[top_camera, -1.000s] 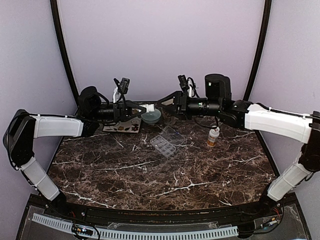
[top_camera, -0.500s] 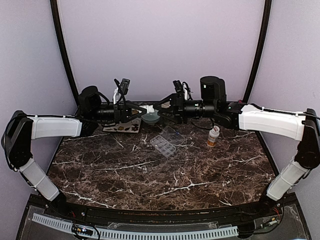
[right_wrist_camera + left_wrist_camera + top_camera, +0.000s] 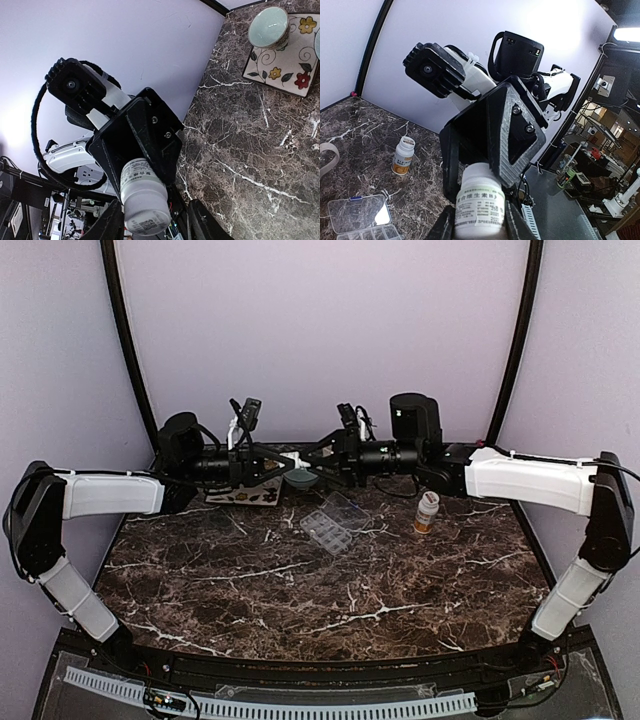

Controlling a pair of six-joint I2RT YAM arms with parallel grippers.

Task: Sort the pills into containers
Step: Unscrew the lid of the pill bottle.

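Dark veined marble counter runs back to a lilac wall in the top external view. At its far edge the left jaws and right jaws meet tip to tip above a pale green bowl. A white bottle lies level between them, its long axis running from one arm to the other. The organiser box rests on the counter just on the near side of that meeting point, lid open, set on a slant, a little nearer the right jaws. An amber bottle stands to its right. Compared with a second ago, the right arm has reached leftward and is closing on the bottle; the left arm and the box have not shifted.

From the left wrist, the left jaws are pinched on the labelled body of the white bottle, whose far end vanishes into the right jaws' black frame. The organiser box lies below and to the left.

From the right wrist, the right jaws straddle the white bottle at its near end. A sliver of gap shows on one side, so I judge them not yet clamped. The box is out of this view.
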